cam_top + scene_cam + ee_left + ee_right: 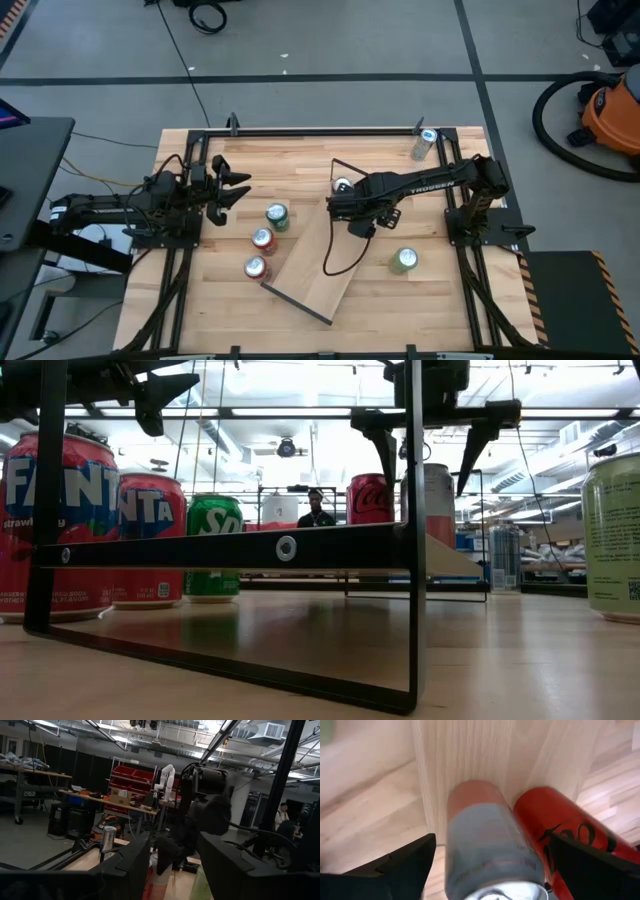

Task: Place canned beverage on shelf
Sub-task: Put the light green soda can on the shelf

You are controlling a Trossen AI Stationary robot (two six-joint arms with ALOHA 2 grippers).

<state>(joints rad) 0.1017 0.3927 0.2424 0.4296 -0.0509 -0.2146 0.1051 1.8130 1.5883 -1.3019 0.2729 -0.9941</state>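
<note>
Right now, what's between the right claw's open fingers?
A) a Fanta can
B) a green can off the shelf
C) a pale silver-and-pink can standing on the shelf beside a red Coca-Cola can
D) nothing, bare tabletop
C: the right wrist view shows the right claw open around the pale silver-and-pink can, which stands on the shelf next to the red Coca-Cola can.

The shelf (315,265) lies slantwise at the table's (440,300) middle, one end near, the other far. On its far end stand two cans touching side by side, a slim can (487,845) and a cola can (560,837), under the right gripper (337,205). Left of the shelf three cans (263,240) stand in a slanting row. To its right stands a single can (403,261). Another can (425,143) stands at the far right corner. The left gripper (238,188) hangs over the far left part.
</note>
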